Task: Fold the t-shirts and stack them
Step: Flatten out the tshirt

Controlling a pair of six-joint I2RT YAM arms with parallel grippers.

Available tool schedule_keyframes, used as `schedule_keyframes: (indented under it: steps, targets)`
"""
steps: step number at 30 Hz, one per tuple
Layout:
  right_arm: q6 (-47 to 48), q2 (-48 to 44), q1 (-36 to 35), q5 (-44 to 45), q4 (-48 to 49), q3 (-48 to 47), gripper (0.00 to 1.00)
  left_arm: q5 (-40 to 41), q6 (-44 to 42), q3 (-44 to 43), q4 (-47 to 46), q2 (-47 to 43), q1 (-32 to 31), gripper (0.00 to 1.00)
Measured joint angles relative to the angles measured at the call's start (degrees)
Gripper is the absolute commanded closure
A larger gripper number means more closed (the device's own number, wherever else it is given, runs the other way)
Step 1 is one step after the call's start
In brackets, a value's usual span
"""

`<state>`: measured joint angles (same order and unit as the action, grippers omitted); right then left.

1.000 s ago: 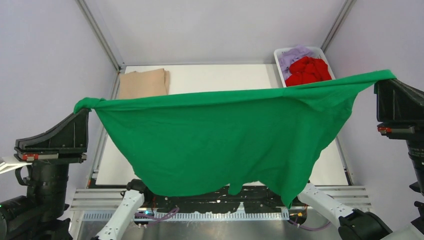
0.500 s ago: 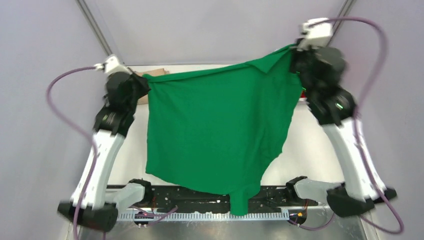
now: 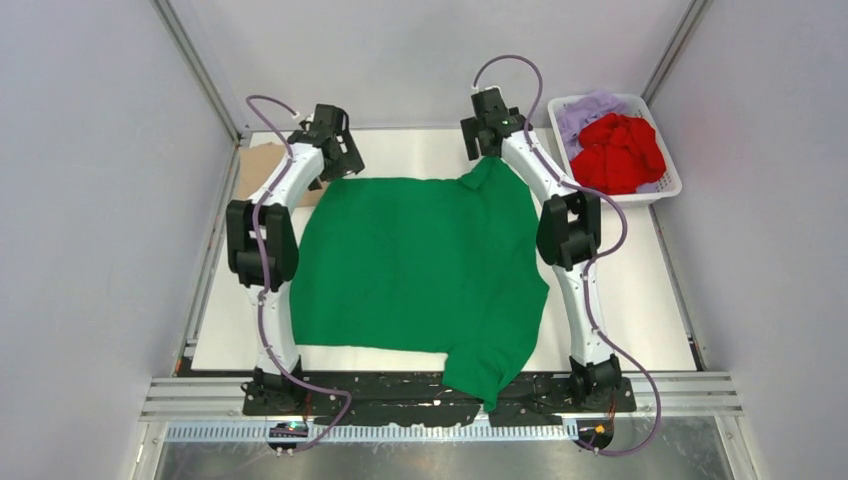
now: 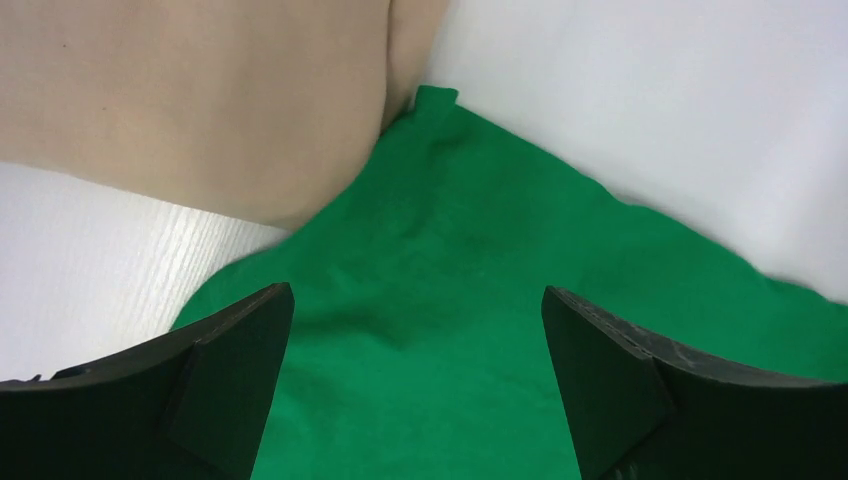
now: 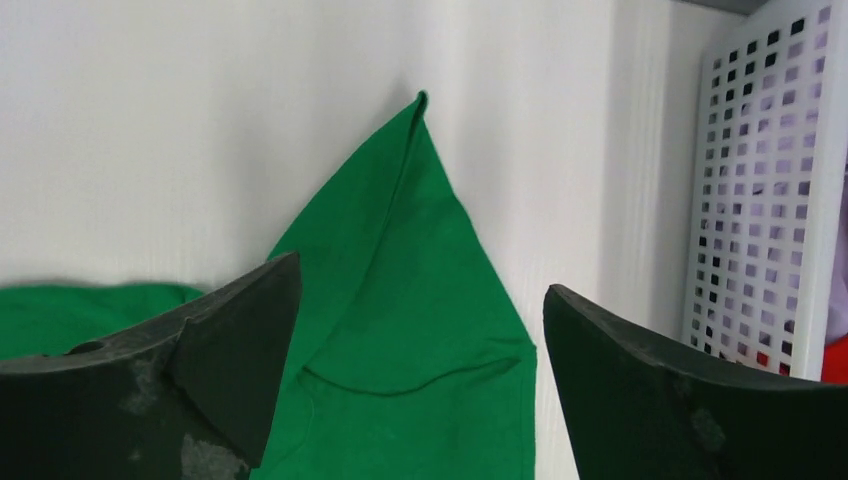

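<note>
The bright green t-shirt (image 3: 420, 265) lies spread flat on the white table (image 3: 640, 300), one sleeve (image 3: 478, 375) hanging over the near edge. My left gripper (image 3: 337, 155) hovers open over its far left corner, with green cloth (image 4: 450, 300) beneath the spread fingers (image 4: 225, 375) and nothing held. My right gripper (image 3: 487, 138) is open above the far right corner, a pointed green flap (image 5: 420, 290). A folded tan t-shirt (image 3: 256, 166) (image 4: 200, 90) lies at the back left, touching the green corner. The red (image 3: 620, 152) and lavender (image 3: 583, 110) t-shirts lie bunched in the basket.
The white slotted basket (image 3: 668, 185) (image 5: 760, 200) stands at the back right, close to my right gripper. Both arms stretch along the green shirt's left and right sides. Metal frame posts rise at the back corners.
Both arms swung the hanging green shirt forward and down onto the table. Both grippers, shut on its corners before, have opened and let it go.
</note>
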<state>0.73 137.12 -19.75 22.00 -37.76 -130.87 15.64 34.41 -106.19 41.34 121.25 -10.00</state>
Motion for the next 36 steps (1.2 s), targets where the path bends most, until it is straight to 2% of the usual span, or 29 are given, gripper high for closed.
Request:
schedule_keyframes:
  steps: [3,4,8,11,13,17,22,27,36]
  targets:
    - [-1.68,0.28,0.0,-0.02,-2.56,-0.92,0.04,-1.42,-0.24,1.7,-0.92,-2.95,-0.02,0.01]
    - [-2.67,-1.88,0.02,-0.35,-0.81,2.43,0.05,-2.05,-0.33,3.43,-1.46,-5.01,0.0,0.0]
    - [-7.26,-17.25,0.09,-3.13,3.17,22.75,0.04,-6.29,-0.37,13.9,-4.83,-15.65,0.0,0.01]
    - [-11.72,-32.17,0.09,-7.54,7.63,39.98,0.04,-11.98,-0.09,26.53,-9.14,-25.46,0.0,0.0]
    - [-14.73,-41.38,-0.09,-11.37,9.77,49.86,0.05,-14.45,0.11,31.61,-10.8,-28.33,-0.02,0.0]
    - [-19.61,-50.75,-2.14,-16.48,13.31,63.8,0.05,-18.6,1.03,43.1,-13.66,-32.63,-0.63,0.0]
    - [-23.39,-50.38,-5.64,-20.92,13.6,74.4,0.05,-21.86,2.58,51.17,-15.5,-33.24,-2.03,0.0]
    - [-25.94,-46.86,-5.64,-22.75,14.14,76.74,0.05,-23.15,3.63,52.33,-18.21,-32.59,-4.31,0.01]
    - [-29.33,-46.14,1.36,-26.67,18.27,80.96,0.05,-24.3,6.21,55.19,-22.49,-29.57,-9.25,0.0]
